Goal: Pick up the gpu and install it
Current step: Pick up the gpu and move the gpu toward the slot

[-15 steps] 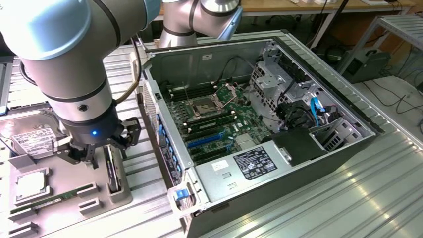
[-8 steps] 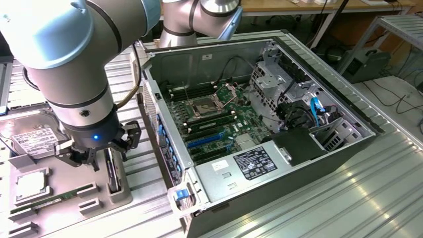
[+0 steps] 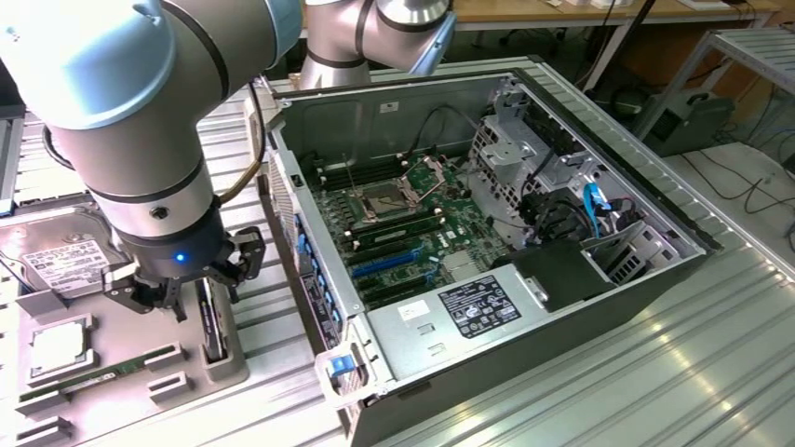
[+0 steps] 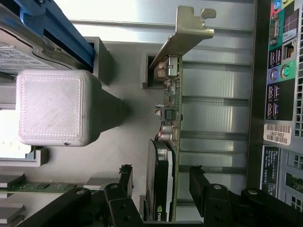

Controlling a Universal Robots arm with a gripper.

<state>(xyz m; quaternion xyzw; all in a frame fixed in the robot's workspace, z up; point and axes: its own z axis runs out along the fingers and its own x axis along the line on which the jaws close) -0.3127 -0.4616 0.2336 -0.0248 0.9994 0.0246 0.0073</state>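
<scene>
1. Your gripper (image 3: 186, 291) hangs outside the open black metal computer case (image 3: 497, 186), just beside the case's rear port panel (image 4: 279, 71) and over the flat grey plastic holder tray (image 3: 137, 340).
2. Its black fingers (image 4: 201, 189) are spread wide and hold nothing.
3. The gpu (image 4: 170, 113), a flat green circuit card with a black cooler shroud, stands on its long edge in the tray, parallel to the case's rear panel and outside the case.
4. One finger sits on each side of the card. You can see a gap on both sides, so neither finger touches it.
5. The card's silver metal end bracket (image 4: 187, 33) sticks out past the fingers, next to a slotted grey post of the tray.
6. A pale grey printed block (image 4: 52, 106) stands on the side of the gpu away from the case.
7. Farther from the case than the gpu, the tray also carries a silver boxy hard drive (image 3: 56, 261) with a white label, a square silver processor chip (image 3: 56, 343) and a thin green RAM stick (image 3: 87, 380).
8. The case and the tray rest on the ribbed metal desk (image 3: 621, 372).
</scene>
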